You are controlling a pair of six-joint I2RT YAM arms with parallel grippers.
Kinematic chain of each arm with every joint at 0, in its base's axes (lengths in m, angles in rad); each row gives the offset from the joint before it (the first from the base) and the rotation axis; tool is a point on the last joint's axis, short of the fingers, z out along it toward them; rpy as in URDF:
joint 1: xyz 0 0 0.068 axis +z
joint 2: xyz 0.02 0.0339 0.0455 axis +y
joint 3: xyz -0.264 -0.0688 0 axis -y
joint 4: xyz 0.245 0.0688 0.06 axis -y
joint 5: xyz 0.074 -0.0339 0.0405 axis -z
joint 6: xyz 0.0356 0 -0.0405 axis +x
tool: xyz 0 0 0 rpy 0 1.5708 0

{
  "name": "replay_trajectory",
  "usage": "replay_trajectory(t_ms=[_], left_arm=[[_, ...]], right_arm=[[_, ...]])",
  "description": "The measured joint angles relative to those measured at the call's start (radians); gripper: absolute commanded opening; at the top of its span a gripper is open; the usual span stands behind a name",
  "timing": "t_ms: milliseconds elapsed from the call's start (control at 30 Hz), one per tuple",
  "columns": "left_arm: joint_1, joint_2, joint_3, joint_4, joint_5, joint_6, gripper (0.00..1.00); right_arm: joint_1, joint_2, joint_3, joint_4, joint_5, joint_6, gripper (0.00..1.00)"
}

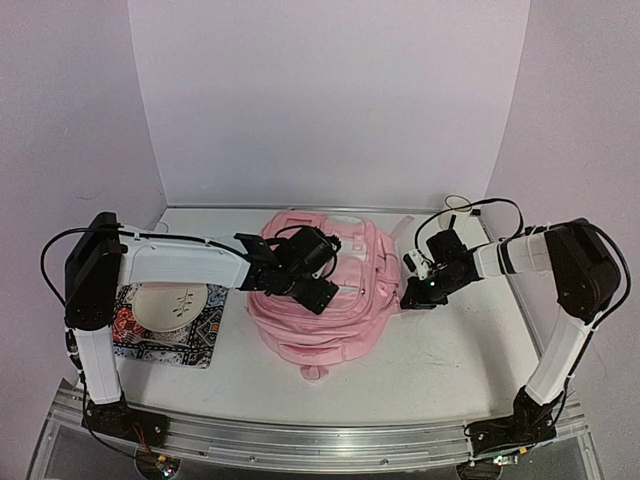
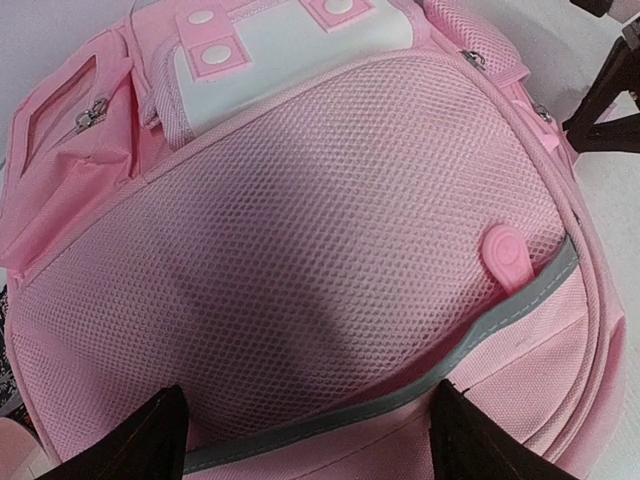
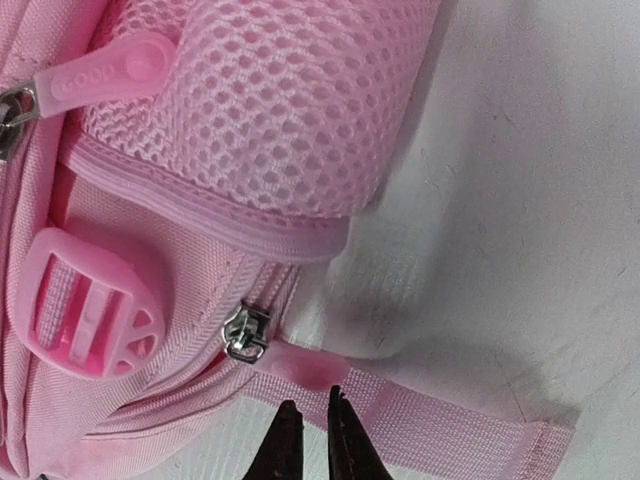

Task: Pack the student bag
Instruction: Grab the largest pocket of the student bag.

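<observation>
The student bag [image 1: 320, 300], a large pink backpack, lies flat in the middle of the table. My left gripper [image 1: 305, 283] hovers over its front, open and empty. In the left wrist view, its fingers [image 2: 150, 440] stand wide apart over the mesh pocket [image 2: 300, 250] and grey trim. My right gripper [image 1: 415, 295] is at the bag's right side. In the right wrist view, its tips [image 3: 310, 425] are nearly together, just below the pink zipper pull [image 3: 305, 365] and metal slider [image 3: 245, 333], over a pink strap [image 3: 450, 420]. They hold nothing.
A cream plate [image 1: 170, 305] lies on a patterned mat [image 1: 195, 345] at the left of the table. A pink buckle [image 3: 85, 310] and a mesh side pocket [image 3: 280, 100] sit beside the zipper. White walls enclose the table on three sides.
</observation>
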Motion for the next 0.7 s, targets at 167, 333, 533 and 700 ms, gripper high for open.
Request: replay_trajectory(t_ms=[167,333,533,700], left_arm=[[0.000,0.001,0.000,0.000,0.002,-0.008,0.84],[0.000,0.001,0.002,-0.001,0.002,-0.009,0.84],[0.001,0.003,0.006,-0.003,0.009,-0.010,0.84],[0.002,0.005,0.008,-0.004,0.010,-0.010,0.84]], right_arm=[[0.001,0.000,0.000,-0.005,0.004,-0.004,0.17],[0.017,0.000,0.007,-0.005,0.014,-0.029,0.29],[0.065,0.000,0.013,-0.004,0.104,-0.058,0.31],[0.110,0.000,0.021,-0.004,0.231,-0.085,0.29]])
